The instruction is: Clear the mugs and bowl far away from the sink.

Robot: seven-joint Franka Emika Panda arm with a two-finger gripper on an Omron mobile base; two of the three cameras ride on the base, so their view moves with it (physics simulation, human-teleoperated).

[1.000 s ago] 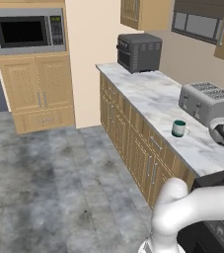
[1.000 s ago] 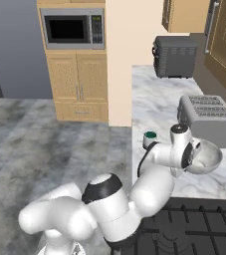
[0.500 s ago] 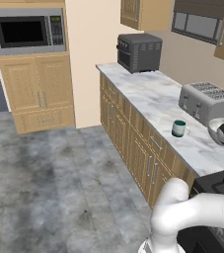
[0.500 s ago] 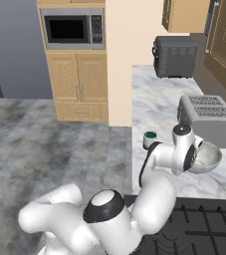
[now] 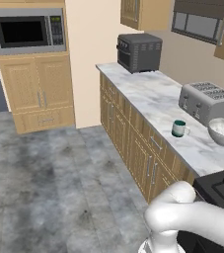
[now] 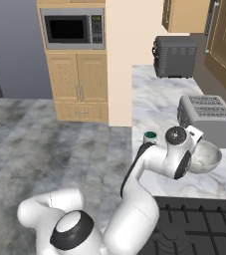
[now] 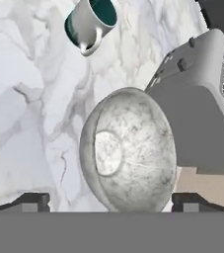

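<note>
In the left base view, I see a long marble worktop (image 5: 148,96) running away from me along the wall. My landmark is the grey toaster (image 5: 205,101) standing on it. A dark teal mug (image 5: 179,128) stands upright on the worktop just in front of the toaster, toward the worktop's front edge. The speckled whitish bowl (image 5: 219,129) sits right beside the toaster on its near side, at the picture's right edge. Well beyond the toaster stands a dark toaster oven (image 5: 139,52), and nearer than the bowl is the corner of a black stovetop (image 5: 222,190).

In the right base view, the toaster (image 6: 208,119) is at the right. The bowl (image 6: 207,157) rests on the worktop just in front of it, partly hidden by my arm's wrist. The mug (image 6: 150,136) stands to the toaster's left, near it.

In the hand view, the bowl (image 7: 128,150) lies just beside the toaster (image 7: 202,104), seemingly touching it. My gripper (image 7: 108,201) is spread wide, one finger tip on each side of the bowl and clear of it, holding nothing. The mug (image 7: 90,22) is farther out, apart from the bowl.
</note>
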